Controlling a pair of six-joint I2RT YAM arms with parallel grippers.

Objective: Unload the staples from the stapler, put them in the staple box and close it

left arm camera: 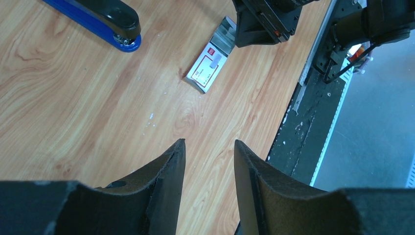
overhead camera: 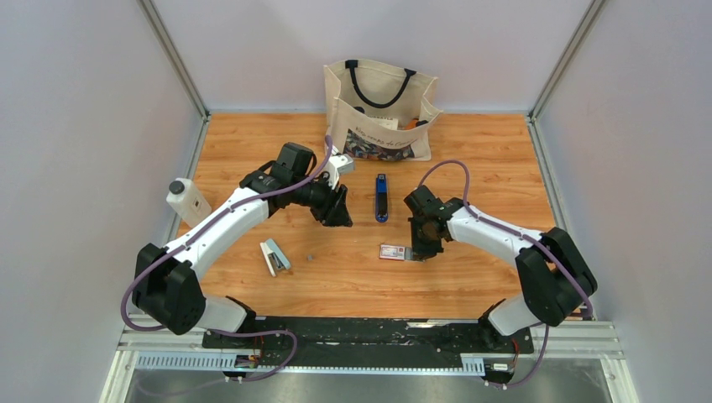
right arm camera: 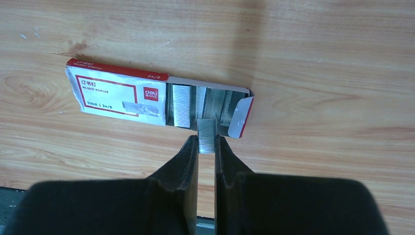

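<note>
The dark blue stapler (overhead camera: 381, 197) lies closed on the wooden table between the two arms; its end shows in the left wrist view (left arm camera: 105, 22). My right gripper (right arm camera: 207, 139) is shut on a short silvery strip of staples (right arm camera: 207, 128), held at the open end of the red-and-white staple box (right arm camera: 122, 95). More strips lie inside the box. In the top view the right gripper (overhead camera: 417, 252) is over the box (overhead camera: 391, 252). My left gripper (left arm camera: 209, 144) is open and empty, hovering above bare table left of the stapler (overhead camera: 340, 220).
A pale grey-blue and white stapler (overhead camera: 274, 256) lies near the front left. A canvas tote bag (overhead camera: 382, 109) stands at the back. A white bottle (overhead camera: 186, 201) stands at the left edge. A small dark speck (overhead camera: 310, 258) lies on the table.
</note>
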